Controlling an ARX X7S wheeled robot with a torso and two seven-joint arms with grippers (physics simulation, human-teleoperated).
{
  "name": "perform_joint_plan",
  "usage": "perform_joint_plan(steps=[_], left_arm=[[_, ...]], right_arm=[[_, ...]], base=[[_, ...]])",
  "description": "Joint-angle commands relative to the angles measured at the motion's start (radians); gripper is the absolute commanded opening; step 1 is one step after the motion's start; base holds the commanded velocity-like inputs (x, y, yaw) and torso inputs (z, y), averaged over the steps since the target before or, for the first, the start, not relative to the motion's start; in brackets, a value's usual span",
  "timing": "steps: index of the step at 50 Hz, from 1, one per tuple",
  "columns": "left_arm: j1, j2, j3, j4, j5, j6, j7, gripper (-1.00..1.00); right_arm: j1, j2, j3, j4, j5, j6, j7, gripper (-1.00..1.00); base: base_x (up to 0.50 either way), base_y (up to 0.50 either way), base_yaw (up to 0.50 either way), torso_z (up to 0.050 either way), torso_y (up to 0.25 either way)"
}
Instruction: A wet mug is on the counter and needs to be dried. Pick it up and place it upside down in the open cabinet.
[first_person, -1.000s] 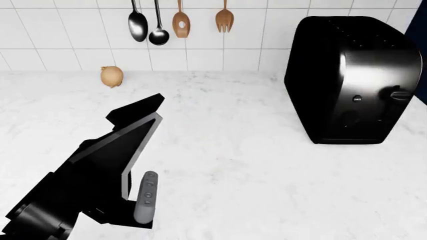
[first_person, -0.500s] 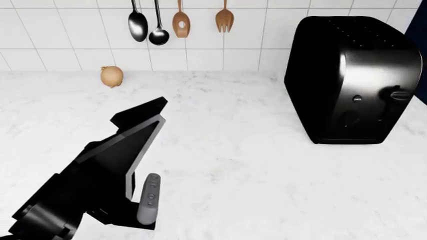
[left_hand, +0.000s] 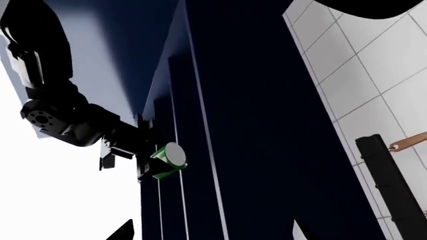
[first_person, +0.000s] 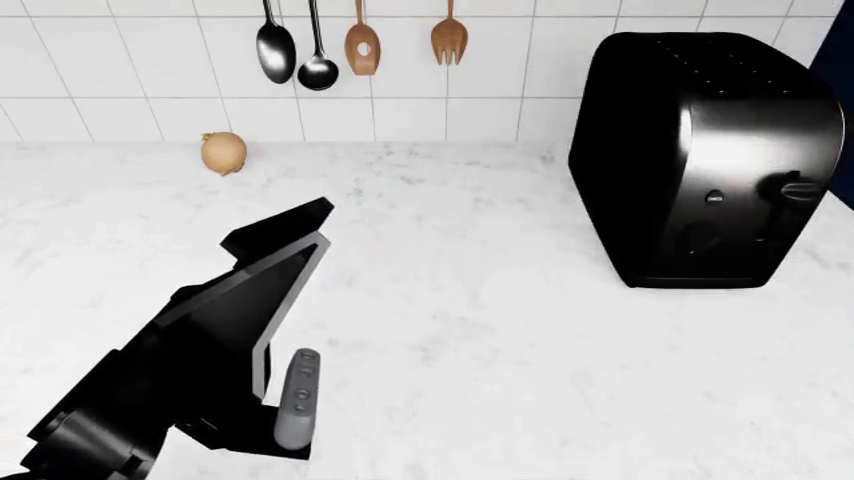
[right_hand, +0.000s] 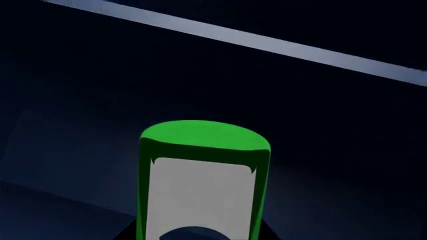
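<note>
The green mug (right_hand: 203, 175) with a pale inside is held in my right gripper (right_hand: 200, 236), which is shut on it, close in front of the dark navy cabinet (right_hand: 100, 75). The left wrist view shows the right arm reaching up with the mug (left_hand: 167, 161) in its gripper (left_hand: 155, 164) against the navy cabinet (left_hand: 253, 125). My left gripper (left_hand: 213, 235) is open and empty, its fingertips (left_hand: 125, 231) wide apart, pointing up toward the cabinet. The left arm (first_person: 227, 330) hangs over the white counter (first_person: 534, 330). The mug is not in the head view.
A large black toaster (first_person: 707, 160) stands at the counter's right back. A tan onion (first_person: 224, 153) lies by the tiled wall. Spoons and wooden utensils (first_person: 354, 45) hang on the wall. A pale strip (right_hand: 267, 40) crosses the cabinet above the mug.
My left arm has edged slightly back from the wall, mostly in the first half second. The toaster, onion and utensils have not moved.
</note>
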Motion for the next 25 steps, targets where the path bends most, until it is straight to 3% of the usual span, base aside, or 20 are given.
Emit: perform_joint_plan(steps=[1,25], left_arm=[[0.001,-0.003,-0.001,-0.001,-0.002,0.005,0.005,1.00],[0.012,-0.026,-0.007,0.031,0.015,-0.003,0.009,1.00]], right_arm=[[0.000,-0.045,0.081,0.022,-0.149,0.022,-0.066,-1.00],[-0.002,-0.080,0.127,0.041,-0.240,0.034,-0.106,-1.00]], base=[[0.00,0.00,0.00,0.000,-0.088],[0.00,0.00,0.00,0.000,-0.114]])
